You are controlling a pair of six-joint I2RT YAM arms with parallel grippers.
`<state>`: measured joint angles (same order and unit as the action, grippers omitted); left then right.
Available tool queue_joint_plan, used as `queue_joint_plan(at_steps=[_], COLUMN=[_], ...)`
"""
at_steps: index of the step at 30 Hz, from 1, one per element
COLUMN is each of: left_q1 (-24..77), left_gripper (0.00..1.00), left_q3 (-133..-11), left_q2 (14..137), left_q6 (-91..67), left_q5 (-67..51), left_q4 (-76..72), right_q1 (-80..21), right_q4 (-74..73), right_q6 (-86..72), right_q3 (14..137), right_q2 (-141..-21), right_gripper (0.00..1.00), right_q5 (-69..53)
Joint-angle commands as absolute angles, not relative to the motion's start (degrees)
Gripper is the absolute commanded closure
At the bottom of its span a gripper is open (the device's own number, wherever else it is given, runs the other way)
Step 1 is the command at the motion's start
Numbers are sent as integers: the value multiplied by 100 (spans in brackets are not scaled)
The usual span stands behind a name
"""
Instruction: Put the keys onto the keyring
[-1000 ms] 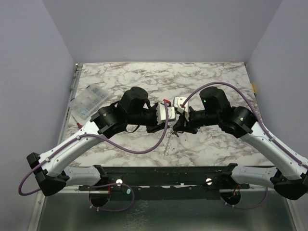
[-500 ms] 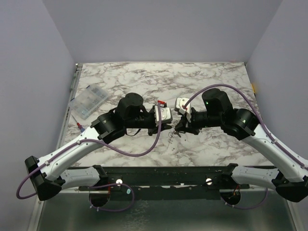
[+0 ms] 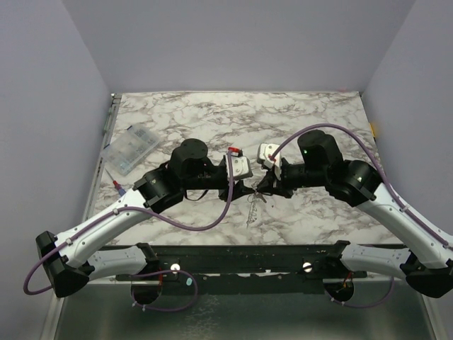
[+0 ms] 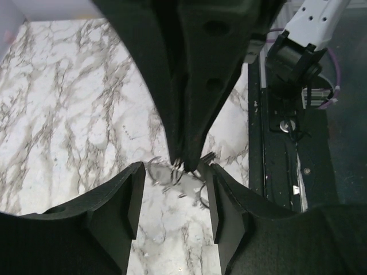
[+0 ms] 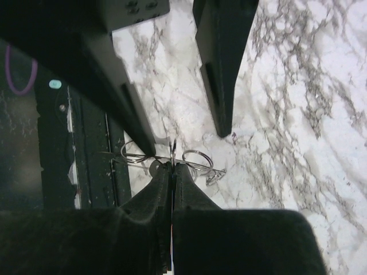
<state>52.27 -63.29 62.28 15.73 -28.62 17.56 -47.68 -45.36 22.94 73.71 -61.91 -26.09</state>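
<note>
My right gripper (image 5: 172, 165) is shut on a thin silvery keyring (image 5: 173, 148), held edge-on well above the table. Two more wire rings (image 5: 198, 158) linked to it hang below, with a small metal piece (image 5: 215, 176) at their right end. My left gripper (image 4: 172, 197) is open and empty, facing the right fingertips (image 4: 184, 156), with the rings (image 4: 161, 173) just past its tips. In the top view both grippers, left (image 3: 248, 183) and right (image 3: 262, 188), meet at the table's middle, and a string of rings (image 3: 250, 209) trails toward me. I cannot make out the dark key.
A clear plastic box (image 3: 130, 149) lies at the table's left edge. The black mounting rail (image 3: 248, 256) runs along the near edge and shows in the left wrist view (image 4: 284, 143). The table is marble-patterned (image 3: 212, 113).
My left gripper has opened wider. The right gripper has stayed put, still shut on the ring.
</note>
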Motion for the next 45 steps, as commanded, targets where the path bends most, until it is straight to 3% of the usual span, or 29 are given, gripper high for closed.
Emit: queue_joint_plan(at_steps=[1, 6, 11, 18, 23, 27, 34, 39, 41, 45], left_q1=[5336, 5335, 5337, 5339, 5335, 5335, 5341, 5341, 5338, 5335], left_gripper=[45, 47, 61, 66, 75, 100, 100, 100, 100, 100], left_q3=[-6363, -6357, -6366, -6499, -6579, -6631, -6611, -6084, -5932, -5795], left_q2=[6163, 6015, 5936, 6031, 6146, 6187, 6090, 5573, 5406, 5248], left_q6=[1418, 1448, 1591, 1904, 1922, 1937, 1958, 1666, 1542, 1434], left_q5=[-3299, -3326, -3093, -2807, -2759, -2756, -2613, -2598, -2589, -2558], left_q4=[1318, 1389, 1512, 1843, 1853, 1852, 1772, 817, 570, 454], right_q1=[-4819, -4816, -4816, -4816, -4809, -4816, -4815, -4813, -4813, -4813], right_q4=[-3837, -3786, -3819, -3925, -3971, -3992, -3838, -3526, -3475, -3472], right_q6=[2283, 2296, 2280, 2318, 2333, 2353, 2323, 2247, 2226, 2198], right_q3=[7330, 7236, 7280, 7339, 7390, 7409, 7280, 7037, 6991, 7025], right_q2=[-6149, -6059, -6086, -6074, -6060, -6060, -5899, -5614, -5544, -5499], right_gripper=[99, 99, 99, 99, 99, 99, 98, 48, 41, 37], right_q5=[-2615, -2436, -2528, -2705, -2840, -2958, -2935, -2755, -2776, -2867])
